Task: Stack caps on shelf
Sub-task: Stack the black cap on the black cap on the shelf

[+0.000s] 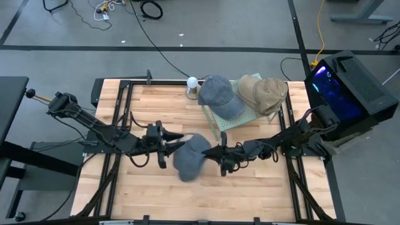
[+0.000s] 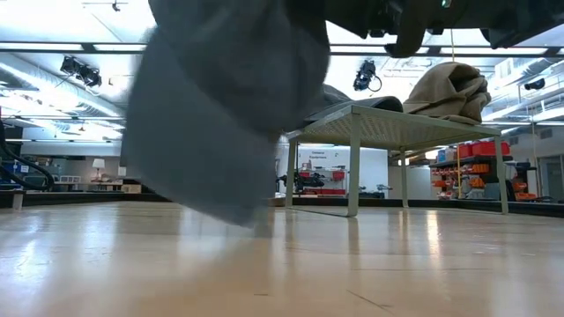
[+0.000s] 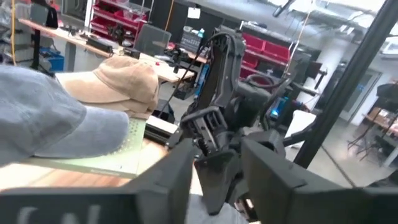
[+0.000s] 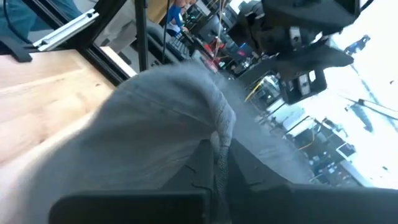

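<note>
A slate blue-grey cap (image 1: 190, 156) hangs between my two grippers over the middle of the table; it fills the low view's left (image 2: 220, 106). My right gripper (image 1: 219, 153) is shut on it. My left gripper (image 1: 165, 147) is open at the cap's left side, its fingers spread apart; whether it touches the cap I cannot tell. The pale green shelf (image 1: 247, 119) stands at the far right. A second blue-grey cap (image 1: 220, 97) and tan caps (image 1: 262, 92) rest on its top. My right gripper pinches a bunched fold of the cap's fabric (image 4: 219, 134) between its two fingers, on the side toward the table's right. The fingers come about level from the table's right. The cap droops below the hold, and its lower edge (image 2: 251, 216) hangs just above the tabletop.
A black box with blue light (image 1: 347, 84) stands past the table's right edge. A white round object (image 1: 192, 81) sits by the shelf's far left corner. Black frame rails (image 1: 119, 112) run along the table's sides. Bare wood (image 1: 187, 200) lies toward the near edge.
</note>
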